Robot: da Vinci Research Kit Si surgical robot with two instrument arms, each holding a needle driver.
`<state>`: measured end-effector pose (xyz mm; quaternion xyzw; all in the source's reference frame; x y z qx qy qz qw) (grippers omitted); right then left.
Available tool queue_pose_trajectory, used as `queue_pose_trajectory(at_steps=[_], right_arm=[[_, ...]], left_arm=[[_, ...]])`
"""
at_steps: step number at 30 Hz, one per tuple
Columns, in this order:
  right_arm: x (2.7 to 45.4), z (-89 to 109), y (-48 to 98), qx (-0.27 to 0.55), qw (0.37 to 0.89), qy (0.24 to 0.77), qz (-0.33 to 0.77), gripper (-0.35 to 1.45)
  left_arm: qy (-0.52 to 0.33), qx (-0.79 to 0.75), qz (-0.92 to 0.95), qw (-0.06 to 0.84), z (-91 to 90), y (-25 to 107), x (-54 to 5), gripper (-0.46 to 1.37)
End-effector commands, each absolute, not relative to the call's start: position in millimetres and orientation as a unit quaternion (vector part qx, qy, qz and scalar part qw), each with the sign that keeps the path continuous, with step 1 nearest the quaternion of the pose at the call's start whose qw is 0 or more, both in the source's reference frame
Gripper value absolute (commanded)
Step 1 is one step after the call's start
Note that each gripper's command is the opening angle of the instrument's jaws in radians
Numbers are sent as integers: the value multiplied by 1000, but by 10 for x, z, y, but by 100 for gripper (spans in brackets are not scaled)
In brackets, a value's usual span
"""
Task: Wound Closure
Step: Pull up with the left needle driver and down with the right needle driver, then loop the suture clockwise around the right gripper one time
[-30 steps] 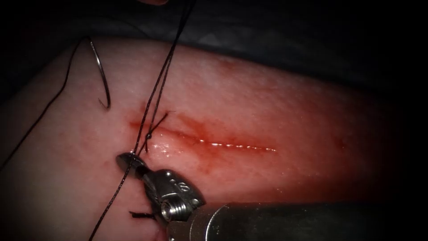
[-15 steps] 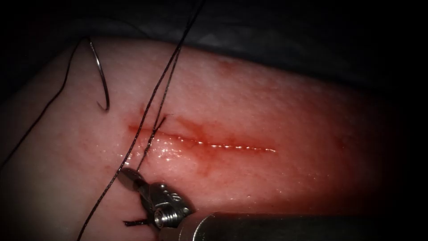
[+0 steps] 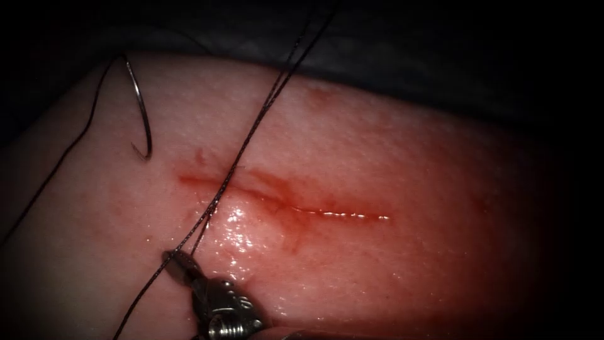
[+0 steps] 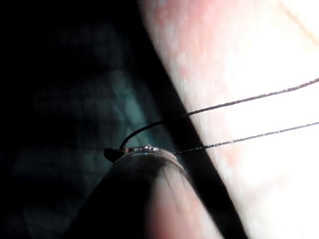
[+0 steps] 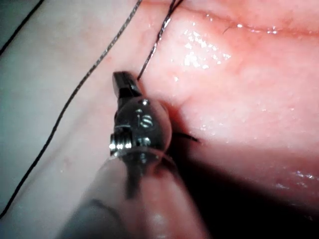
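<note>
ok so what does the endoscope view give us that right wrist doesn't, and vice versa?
Endoscope, not right wrist: the needle, held by neither tool, lying on the tissue left of the cut, apparently not driven into the tissue. The thread rises out of frame.
Right wrist, not endoscope: a short cut end of thread beside the tool's wrist.
Both: right gripper shut on thread, the cut, red fluid.
Aside: in left wrist, thread meets the left gripper.

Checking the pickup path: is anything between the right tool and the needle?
Yes: one strand of thread runs just left of the right tool, which holds another. Beyond it, bare tissue up to the needle, lying free.
</note>
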<state>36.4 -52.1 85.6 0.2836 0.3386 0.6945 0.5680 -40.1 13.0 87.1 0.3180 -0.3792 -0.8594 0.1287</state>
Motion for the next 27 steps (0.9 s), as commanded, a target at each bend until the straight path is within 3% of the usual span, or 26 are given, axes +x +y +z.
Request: queue_pose_trajectory(at_steps=[1, 27], right_arm=[[364, 856, -519, 284, 567, 339, 694, -35], [348, 862, -490, 260, 575, 363, 685, -35]], left_arm=[[-376, 318, -860, 130, 871, 130, -400, -35], [-359, 336, -861, 129, 876, 109, -386, -35]])
